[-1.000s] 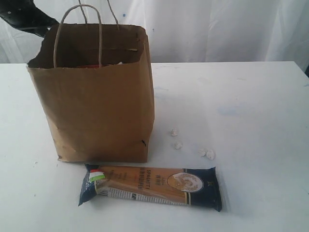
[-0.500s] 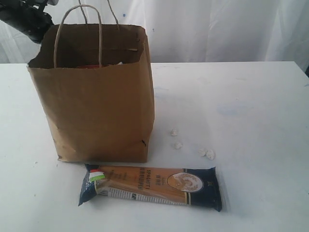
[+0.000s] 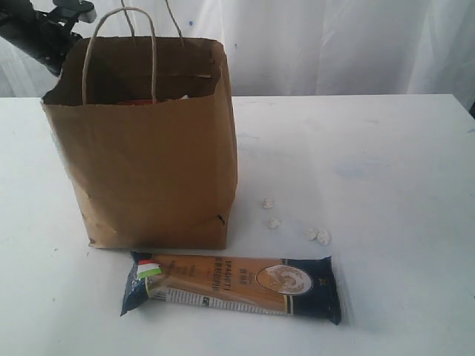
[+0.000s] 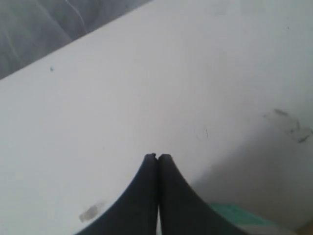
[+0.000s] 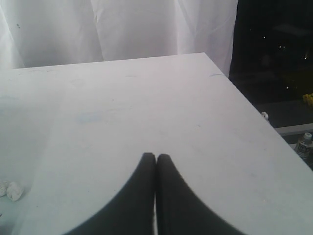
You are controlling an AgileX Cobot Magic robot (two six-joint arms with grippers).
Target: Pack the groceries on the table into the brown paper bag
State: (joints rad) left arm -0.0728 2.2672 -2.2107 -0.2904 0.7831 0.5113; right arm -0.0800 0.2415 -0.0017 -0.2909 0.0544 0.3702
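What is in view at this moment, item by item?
brown paper bag: one, kraft brown, upright on the table, exterior view's left
spaghetti pack: one, navy and orange, flat on the table, camera side of the bag
small white lumps: four, white, on the table right of the bag
table: one, white, under everything
curtain: one, white, behind the table
left gripper: one, black, shut on something thin
right gripper: one, black, shut, empty

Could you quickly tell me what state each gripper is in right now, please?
Left gripper: closed, holding something thin.
Right gripper: closed, holding nothing.
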